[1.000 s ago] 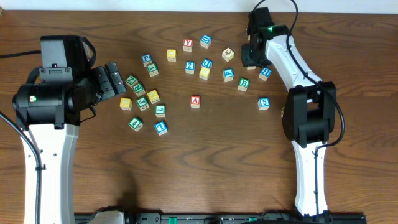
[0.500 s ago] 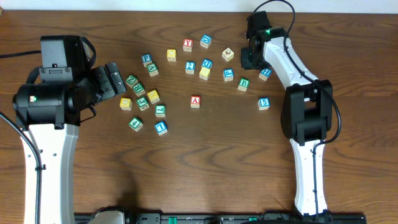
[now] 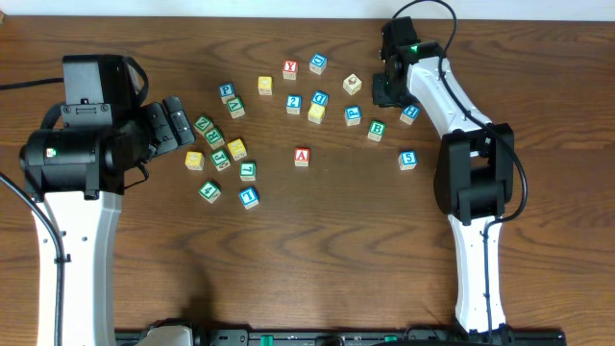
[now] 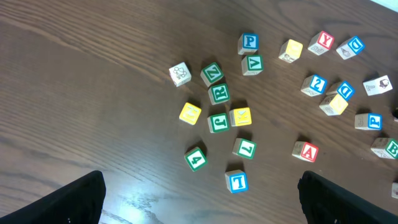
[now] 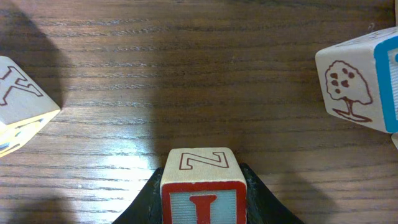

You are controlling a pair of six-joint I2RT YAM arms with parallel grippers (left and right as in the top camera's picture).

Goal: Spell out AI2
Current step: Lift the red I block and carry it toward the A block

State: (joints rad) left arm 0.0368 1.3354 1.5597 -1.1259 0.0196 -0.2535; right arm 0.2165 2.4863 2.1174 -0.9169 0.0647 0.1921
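With right gripper (image 5: 204, 208), clamping I block (image 5: 200, 167) near table's (image 3: 336, 240) far edge, leaving A block (image 3: 302, 156) and 2 block (image 3: 293, 102) unplaced.

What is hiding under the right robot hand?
A small wooden cube with a red-framed red I, squeezed between the right gripper's black fingers. From overhead the black gripper covers it. The brown table beneath the cube is hidden.

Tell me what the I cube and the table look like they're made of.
I cube: pale wood, by its faint grain and bare rounded edges; matte, with the red frame and letter printed or painted on.
Table: dark brown wood or a wood-look laminate, I cannot tell which; long grain lines run across it, and a soft glare patch suggests a smooth, slightly glossy finish.
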